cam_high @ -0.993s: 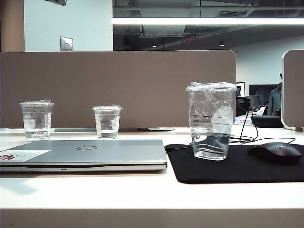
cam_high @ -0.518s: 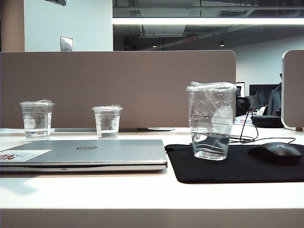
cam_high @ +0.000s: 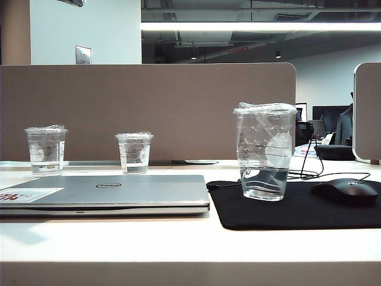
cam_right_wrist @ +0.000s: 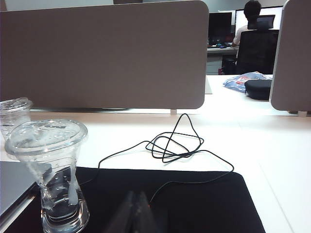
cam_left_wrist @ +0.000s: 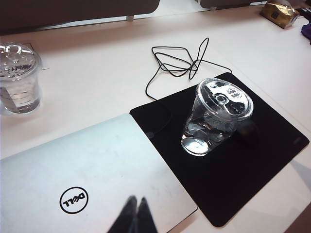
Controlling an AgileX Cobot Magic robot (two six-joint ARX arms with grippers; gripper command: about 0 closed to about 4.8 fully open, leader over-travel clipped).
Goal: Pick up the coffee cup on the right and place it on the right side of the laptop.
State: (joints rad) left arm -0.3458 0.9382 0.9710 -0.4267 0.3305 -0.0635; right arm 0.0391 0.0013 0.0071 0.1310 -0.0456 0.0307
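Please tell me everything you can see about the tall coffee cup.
The coffee cup is the tallest of three clear plastic cups, tapered toward its base, with faint printed lines, a round whitish logo and a crinkled film over its top. A little clear liquid sits at the bottom. It stands upright on the black mouse pad, just right of the closed laptop and left of the mouse. Neither gripper touches it.

Tall grey-brown fabric desk divider (cam_high: 149,110), long fluorescent ceiling strip light (cam_high: 261,27), pale wall with metal switch plate (cam_high: 83,55), black office chair (cam_right_wrist: 255,53) beyond.
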